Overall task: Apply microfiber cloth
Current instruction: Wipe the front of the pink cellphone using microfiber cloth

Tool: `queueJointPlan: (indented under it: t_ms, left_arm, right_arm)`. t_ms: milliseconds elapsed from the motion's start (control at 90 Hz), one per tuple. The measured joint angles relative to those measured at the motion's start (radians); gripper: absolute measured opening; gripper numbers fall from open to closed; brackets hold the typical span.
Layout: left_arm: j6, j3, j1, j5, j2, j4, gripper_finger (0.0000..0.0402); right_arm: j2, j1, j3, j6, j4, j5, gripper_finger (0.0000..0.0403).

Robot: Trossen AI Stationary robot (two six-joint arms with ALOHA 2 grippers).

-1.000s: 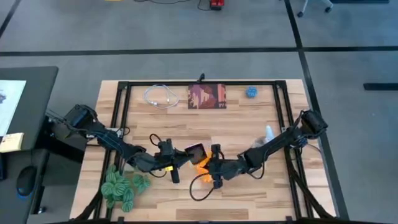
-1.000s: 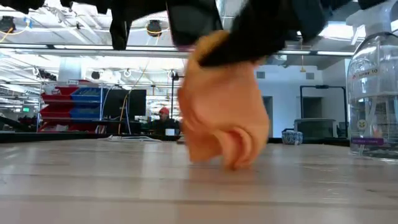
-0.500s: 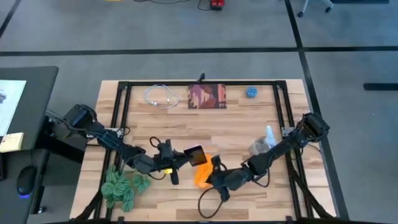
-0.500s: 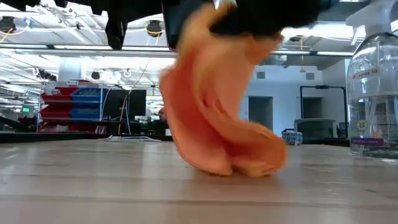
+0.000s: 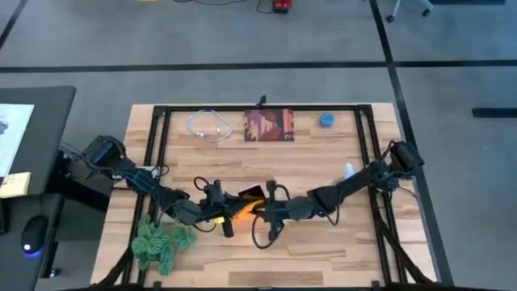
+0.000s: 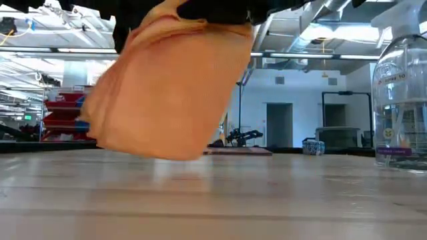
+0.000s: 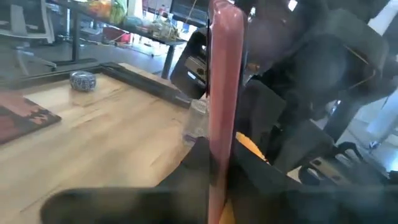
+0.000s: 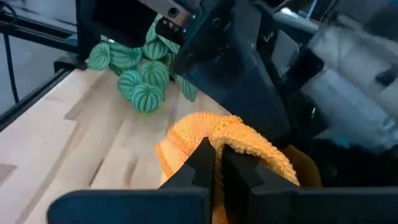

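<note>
Right gripper [image 5: 257,212] is pinching the microfiber cloth [image 5: 240,210], fingers pressed together on a bunched fold (right wrist view shows fabric squeezed between the two tips [image 8: 200,163]). Cloth [image 6: 167,87] is hanging clear of the table [image 5: 307,162] in the low view, sitting roughly mid-width and toward the near edge. Left gripper [image 5: 229,212] is meeting it there, fingers clamped on a smartphone [image 5: 251,192]; left wrist view shows the phone [image 7: 219,93] edge-on, pinkish case, upright between the fingers.

Progress, my read: cloth is already picked up and brought over to the phone, orange lying against or just beside it in the high view. Cannot tell whether fabric is actually touching the screen. Left to do, prob.: wipe cloth across the phone face, then set both down.

Count, near to far:
- 1 artificial plant [image 5: 160,241], green striped leaves, near-left corner.
- 1 cloth, 1 phone, 2 grippers, all together mid-table toward near edge.
- 1 spray bottle [image 5: 348,173], clear, toward right edge; also showing in low view [image 6: 399,93].
- 1 white cable [image 5: 208,125], coiled, far edge, left of centre.
- 1 dark red-brown printed square [image 5: 269,125], far edge, centre.
- 1 small blue object [image 5: 325,120], far-right corner area; too small to identify.
</note>
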Motion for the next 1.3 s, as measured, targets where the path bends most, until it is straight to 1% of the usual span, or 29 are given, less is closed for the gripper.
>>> queueJointPlan:
  t_ms: [144,256,333,533,667,856,978,1300]
  left_arm:
    - [0.001,-0.001,-0.004,0.005,0.001,-0.006,0.0007]
    - [0.002,-0.001,-0.007,0.005,0.001,-0.011,0.0007]
    - [0.0,-0.001,-0.009,0.007,0.001,-0.018,0.0007]
    - [-0.007,0.002,-0.014,0.033,-0.003,-0.038,0.0007]
    - [-0.017,0.002,-0.016,0.031,-0.003,-0.06,0.0007]
    - [-0.05,0.003,-0.016,0.029,-0.005,-0.092,0.0007]
    - [-0.046,0.003,-0.018,0.021,-0.004,-0.097,0.0007]
    - [-0.04,0.002,-0.018,0.028,0.0,-0.113,0.0007]
  right_arm:
    - [-0.003,0.012,0.002,0.042,-0.098,0.007,0.0]
    - [-0.002,0.04,0.001,0.048,-0.156,0.09,0.0]
    - [-0.006,0.058,0.0,0.031,-0.15,0.135,0.0]
    - [-0.007,0.067,0.001,-0.058,-0.038,0.146,0.0]
    - [-0.007,0.051,0.035,-0.077,-0.051,0.145,0.0]
    - [-0.007,0.049,0.068,-0.173,-0.074,0.171,0.0]
    - [-0.007,0.049,0.096,-0.198,-0.137,0.213,0.0]
    - [-0.028,0.06,0.161,-0.193,-0.354,0.274,0.0]
